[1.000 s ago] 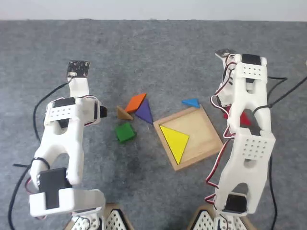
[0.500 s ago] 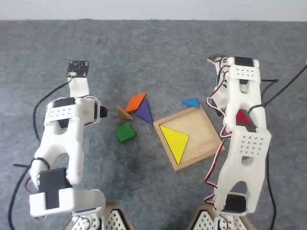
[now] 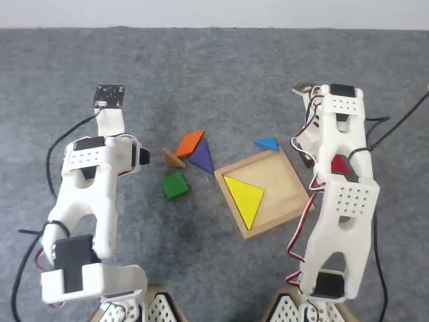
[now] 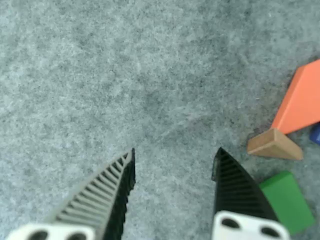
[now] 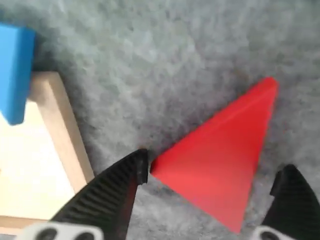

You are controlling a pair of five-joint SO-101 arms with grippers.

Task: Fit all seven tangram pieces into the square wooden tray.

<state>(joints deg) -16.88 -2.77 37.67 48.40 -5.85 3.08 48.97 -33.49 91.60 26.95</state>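
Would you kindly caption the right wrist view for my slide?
Open right gripper straddles the red triangle, beside the wooden tray and blue piece.

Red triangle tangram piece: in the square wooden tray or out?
Out. Red triangle lies on grey mat beside the wooden tray, right gripper open astride it.

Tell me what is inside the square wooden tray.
A yellow triangle lies flat inside the tray; the rest of the visible floor is bare wood.
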